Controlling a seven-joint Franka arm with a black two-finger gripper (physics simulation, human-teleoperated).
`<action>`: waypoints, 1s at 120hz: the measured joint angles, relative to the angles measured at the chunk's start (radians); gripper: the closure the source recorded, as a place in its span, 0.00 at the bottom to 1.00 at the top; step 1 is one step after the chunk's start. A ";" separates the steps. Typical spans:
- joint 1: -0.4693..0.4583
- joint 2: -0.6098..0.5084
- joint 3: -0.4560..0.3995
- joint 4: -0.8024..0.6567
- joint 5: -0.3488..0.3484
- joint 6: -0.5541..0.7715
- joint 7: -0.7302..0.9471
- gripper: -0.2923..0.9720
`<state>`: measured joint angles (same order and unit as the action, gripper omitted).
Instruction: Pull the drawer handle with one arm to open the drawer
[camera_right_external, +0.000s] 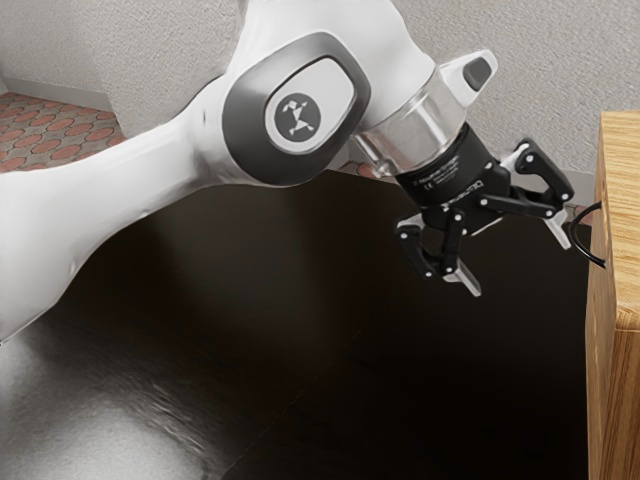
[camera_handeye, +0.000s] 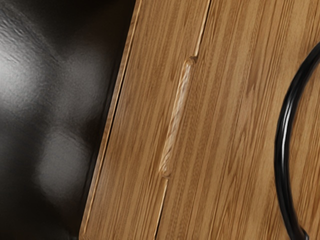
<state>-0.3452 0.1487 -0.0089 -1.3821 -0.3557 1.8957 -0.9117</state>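
Here, line by line:
Gripper (camera_right_external: 514, 258): jaws are spread wide, and nothing is grasped.
Drawer handle (camera_right_external: 590, 236): a black loop is seen on the cabinet (camera_right_external: 612, 320) front, near its top edge and just beside the upper fingertip.
Cabinet: light wood, set at the dark table's (camera_right_external: 300, 380) edge, at the exterior view's right.
Writing: small white print on the gripper body cannot be read.

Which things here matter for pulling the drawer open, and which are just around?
For the job: the gripper, open and short of the handle; the black handle; the wooden drawer unit.
Just around: the dark table; the patterned floor; the grey wall.
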 joint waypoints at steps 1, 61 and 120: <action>0.000 0.001 0.000 0.000 0.000 0.000 0.001 0.23; 0.003 0.014 -0.008 0.001 -0.016 0.014 0.026 0.23; 0.020 0.077 -0.013 0.048 -0.018 0.012 0.060 0.23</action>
<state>-0.3251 0.2256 -0.0222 -1.3341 -0.3737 1.9074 -0.8517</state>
